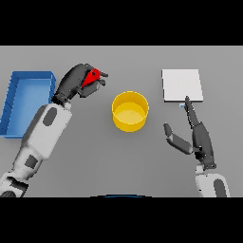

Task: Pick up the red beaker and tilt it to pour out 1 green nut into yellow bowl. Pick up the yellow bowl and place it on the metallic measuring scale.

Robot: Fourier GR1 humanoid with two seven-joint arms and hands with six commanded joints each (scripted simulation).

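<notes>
My left hand (76, 83) is curled round the red beaker (90, 77), of which only a small red part shows between the fingers. It is left of and slightly behind the yellow bowl (130, 111), which stands upright in the middle of the table. I see no green nut; the beaker's inside is hidden. The pale square measuring scale (182, 85) lies at the back right. My right hand (199, 137) rests in front of the scale with fingers straight, its fingertips near the scale's front edge.
A blue open bin (26, 97) stands at the left side of the grey table, just beside my left forearm.
</notes>
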